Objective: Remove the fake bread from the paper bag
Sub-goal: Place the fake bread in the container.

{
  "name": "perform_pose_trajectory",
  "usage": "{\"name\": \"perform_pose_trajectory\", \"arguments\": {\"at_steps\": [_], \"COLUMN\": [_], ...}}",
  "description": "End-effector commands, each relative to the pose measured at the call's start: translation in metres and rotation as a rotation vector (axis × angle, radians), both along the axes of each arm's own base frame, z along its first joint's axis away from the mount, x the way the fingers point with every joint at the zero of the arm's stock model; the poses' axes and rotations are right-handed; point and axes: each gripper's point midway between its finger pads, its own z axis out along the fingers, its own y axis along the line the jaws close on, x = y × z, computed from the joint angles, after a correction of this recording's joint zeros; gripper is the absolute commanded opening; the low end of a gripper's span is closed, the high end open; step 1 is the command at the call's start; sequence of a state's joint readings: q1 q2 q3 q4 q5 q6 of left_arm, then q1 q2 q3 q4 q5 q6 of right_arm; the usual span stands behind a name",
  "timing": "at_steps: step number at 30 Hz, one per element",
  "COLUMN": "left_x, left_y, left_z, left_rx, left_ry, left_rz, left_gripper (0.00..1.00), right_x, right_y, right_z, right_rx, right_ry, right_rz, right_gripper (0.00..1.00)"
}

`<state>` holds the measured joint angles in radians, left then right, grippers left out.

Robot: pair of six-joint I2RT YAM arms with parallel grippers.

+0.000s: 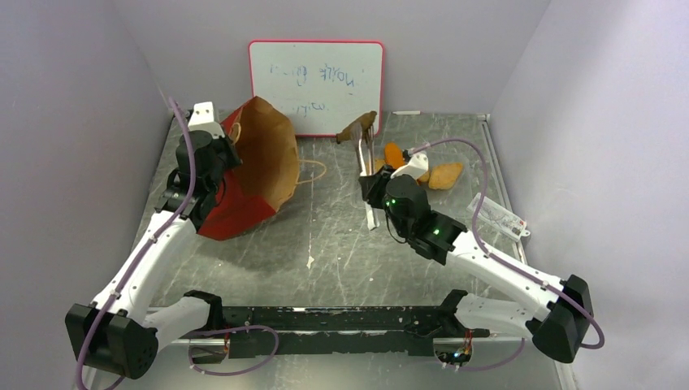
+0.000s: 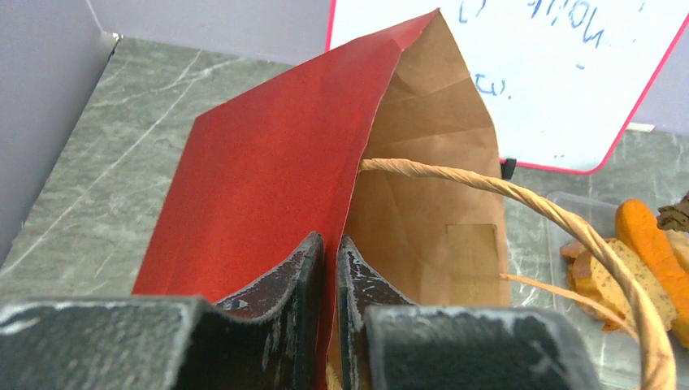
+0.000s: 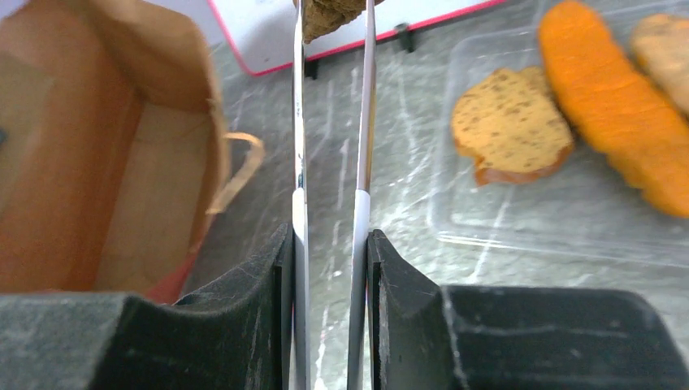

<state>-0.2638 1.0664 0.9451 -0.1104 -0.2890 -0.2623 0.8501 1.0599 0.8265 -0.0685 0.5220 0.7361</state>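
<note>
The red paper bag (image 1: pixel 260 162) is held up, tilted, at the left, its brown mouth facing right. My left gripper (image 2: pixel 331 244) is shut on the paper bag's (image 2: pixel 268 162) rim, one finger outside and one inside. My right gripper (image 3: pixel 329 236) is shut on a pair of metal tongs (image 3: pixel 298 122). The tongs' tips pinch a dark brown bread piece (image 1: pixel 360 126) above the table, in front of the whiteboard. A speckled round slice (image 3: pixel 508 122), a long orange loaf (image 3: pixel 617 97) and a tan roll (image 3: pixel 662 45) lie on a clear plastic tray (image 3: pixel 569 227).
A pink-framed whiteboard (image 1: pixel 315 85) leans on the back wall. The bag's loop handle (image 2: pixel 520 195) arches toward the tray. A small white packet (image 1: pixel 497 218) lies at the table's right edge. Purple walls close in both sides.
</note>
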Motion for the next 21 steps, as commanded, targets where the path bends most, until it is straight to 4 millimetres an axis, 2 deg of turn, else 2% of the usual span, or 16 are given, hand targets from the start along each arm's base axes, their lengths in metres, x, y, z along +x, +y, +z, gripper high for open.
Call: {"name": "perform_pose_trajectory", "arguments": {"at_steps": [1, 10, 16, 21], "left_x": [0.001, -0.007, -0.009, -0.012], "left_y": [-0.001, -0.019, -0.032, -0.044], "left_z": [0.034, 0.069, 0.084, 0.087], "left_rx": [-0.008, -0.133, -0.29, -0.427], "left_ry": [-0.066, -0.098, -0.093, -0.095], "left_rz": [-0.004, -0.081, -0.108, -0.144], "left_gripper": [0.07, 0.07, 0.07, 0.07], "right_x": [0.008, 0.004, -0.002, -0.002], "right_y": [-0.039, -0.081, -0.094, -0.101], "right_z": [0.014, -0.007, -0.031, -0.048], "right_rx": [-0.087, -0.308, -0.414, -0.502], "right_ry": [-0.062, 0.004, 0.09, 0.14], "right_rz": [-0.167, -0.315, -0.342, -0.348], "right_gripper": [0.0, 0.0, 0.0, 0.0]}}
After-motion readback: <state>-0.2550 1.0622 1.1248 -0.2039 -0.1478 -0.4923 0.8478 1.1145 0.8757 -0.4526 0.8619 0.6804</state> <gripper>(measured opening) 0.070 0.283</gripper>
